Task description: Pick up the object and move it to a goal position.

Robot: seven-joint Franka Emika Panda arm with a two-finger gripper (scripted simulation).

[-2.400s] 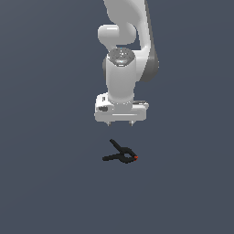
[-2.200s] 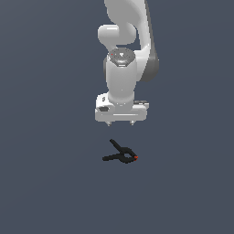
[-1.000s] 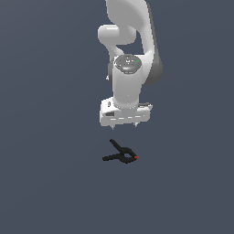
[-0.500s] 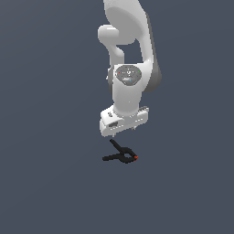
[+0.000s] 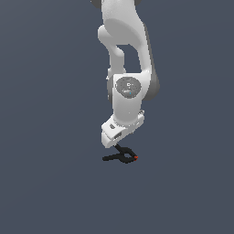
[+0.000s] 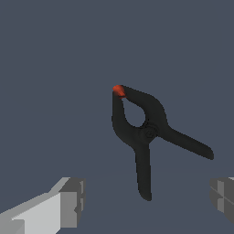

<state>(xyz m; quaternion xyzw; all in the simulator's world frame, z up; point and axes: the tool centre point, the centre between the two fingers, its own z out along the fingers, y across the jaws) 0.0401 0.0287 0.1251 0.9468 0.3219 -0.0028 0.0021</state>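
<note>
While the white two-fingered gripper [image 6: 146, 203] hangs low over the flat dark grey-blue floor [image 5: 50, 183], its jaws stand wide apart with nothing between them; in the wrist view one grey finger pad [image 6: 73, 203] shows at about eight o'clock from the clamp and the other finger at about four o'clock, with bare floor in the gap

Just beyond the pads lies the small black spring clamp with two thin splayed handles, a round loop body and a red-orange tip [image 6: 141, 132]. It rests flat on the floor, free of the fingers. In the wrist view the tip points to about eleven o'clock, one handle runs to six o'clock and the other to about four o'clock, so the handle ends lie nearest the gap between the fingers

From the exterior view the clamp [image 5: 122, 156] sits directly under the gripper [image 5: 119, 142], close beneath it; whether anything touches cannot be told at this size. Its red tip faces three o'clock and its longer visible handle reaches towards nine o'clock

Farther up, the glossy white jointed arm [image 5: 130, 91] rises towards twelve o'clock, out of the picture
</note>
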